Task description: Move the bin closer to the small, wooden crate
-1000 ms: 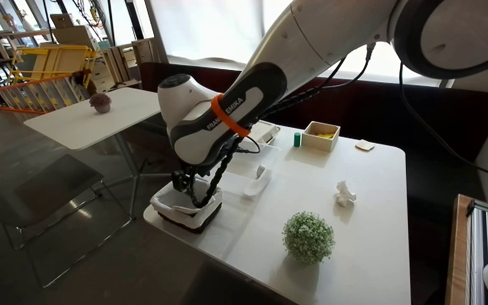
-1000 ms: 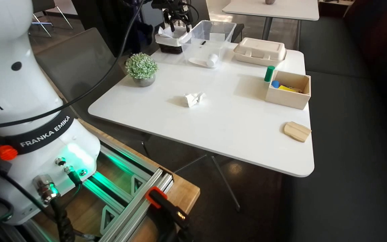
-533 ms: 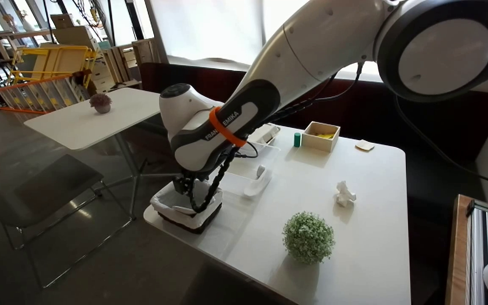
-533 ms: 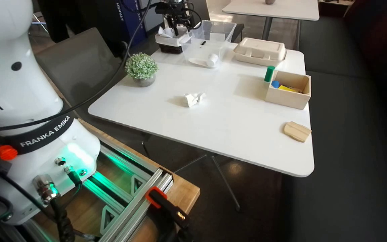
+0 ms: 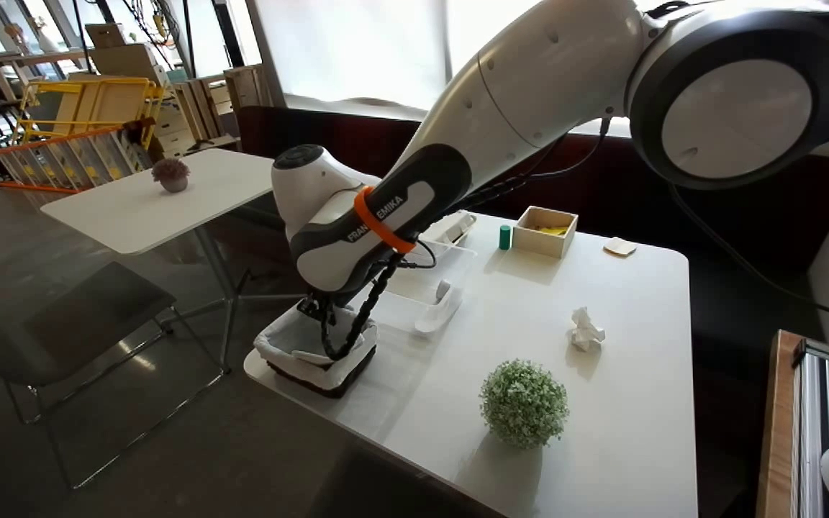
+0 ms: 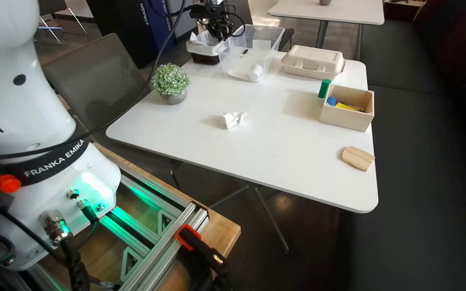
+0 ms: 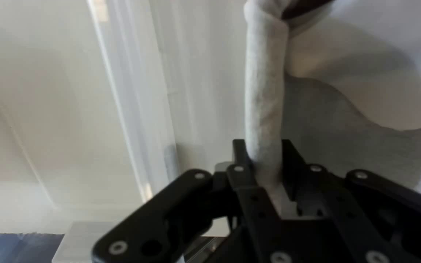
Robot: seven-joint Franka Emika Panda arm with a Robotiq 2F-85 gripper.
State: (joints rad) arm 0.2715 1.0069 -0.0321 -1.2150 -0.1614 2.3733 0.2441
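Note:
The bin (image 5: pixel 304 365) is white-lined over a dark base and rests upright near a table corner. In the wrist view its rolled cloth rim (image 7: pixel 265 91) runs down between the fingers of my gripper (image 7: pixel 264 148), which is shut on that rim with a pad on each side. My gripper (image 6: pixel 220 33) comes down from above onto the bin's tub-facing side in an exterior view; the fingertips are hard to make out there. At the table's far edge from the bin stands the small, wooden crate (image 6: pixel 344 119), holding blue and yellow items.
A clear plastic tub (image 6: pixel 249 52) stands right beside the bin, toward the crate. A clamshell box (image 6: pixel 314 60), a green cylinder (image 6: pixel 324 89), crumpled paper (image 6: pixel 234 119), a wooden piece (image 6: pixel 357 158) and a potted plant (image 6: pixel 171 83) share the table.
My gripper has shifted slightly toward the tub, and its fingers have come together on the bin's rim. The bin itself has barely moved.

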